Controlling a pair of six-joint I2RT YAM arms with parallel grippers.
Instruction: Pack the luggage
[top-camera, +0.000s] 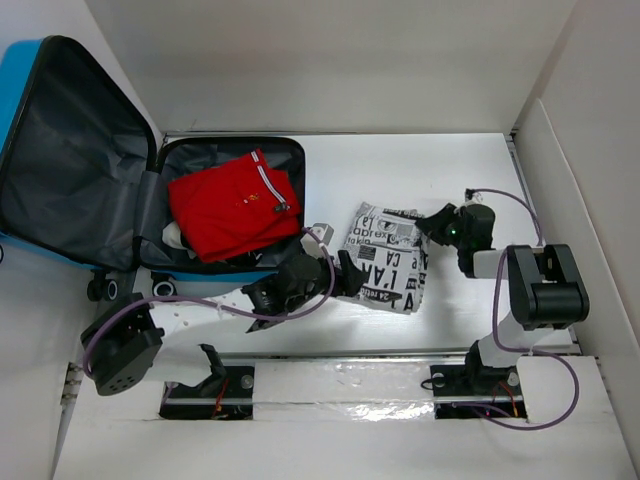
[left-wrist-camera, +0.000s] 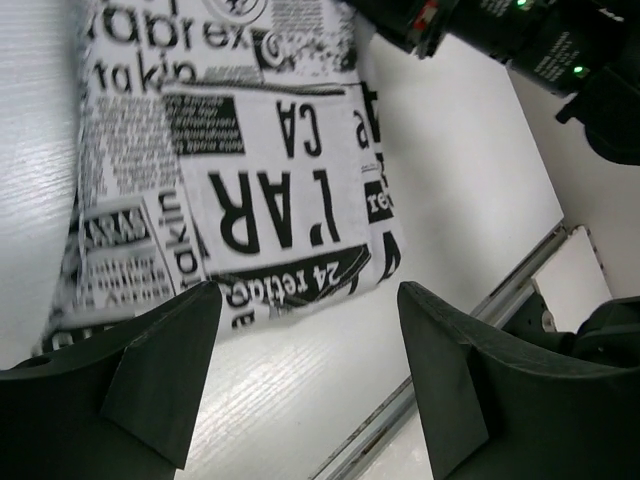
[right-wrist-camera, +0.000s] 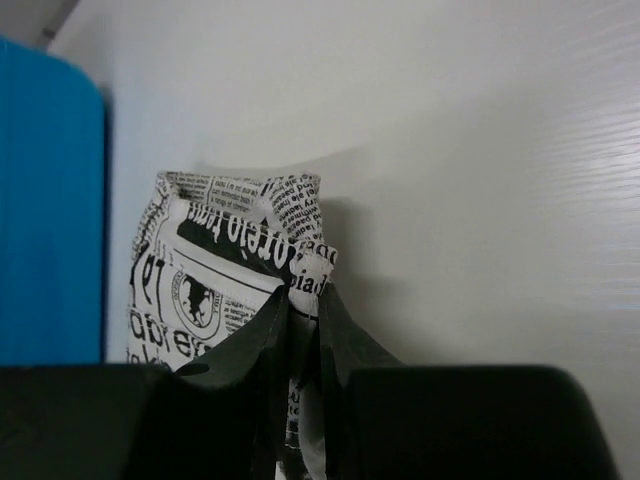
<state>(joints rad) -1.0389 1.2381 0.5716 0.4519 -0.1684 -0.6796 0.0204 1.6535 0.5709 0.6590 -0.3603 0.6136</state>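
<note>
The blue luggage (top-camera: 15, 75) lies open at the left, its grey-lined lid (top-camera: 70, 160) propped up, and a folded red garment (top-camera: 232, 205) rests in the base. On the table middle lies a folded newspaper-print cloth (top-camera: 388, 258). My left gripper (top-camera: 350, 272) is at the cloth's near-left edge. In the left wrist view that gripper (left-wrist-camera: 305, 290) is open, with the cloth (left-wrist-camera: 270, 170) just beyond its tips. My right gripper (top-camera: 428, 225) is at the cloth's right edge. In the right wrist view it (right-wrist-camera: 305, 295) is shut on a pinched fold of the cloth (right-wrist-camera: 215, 270).
White walls box in the table on the left, back and right. A metal rail (top-camera: 400, 352) runs along the near edge in front of the arm bases. The luggage's blue shell (right-wrist-camera: 50, 200) shows beyond the cloth in the right wrist view.
</note>
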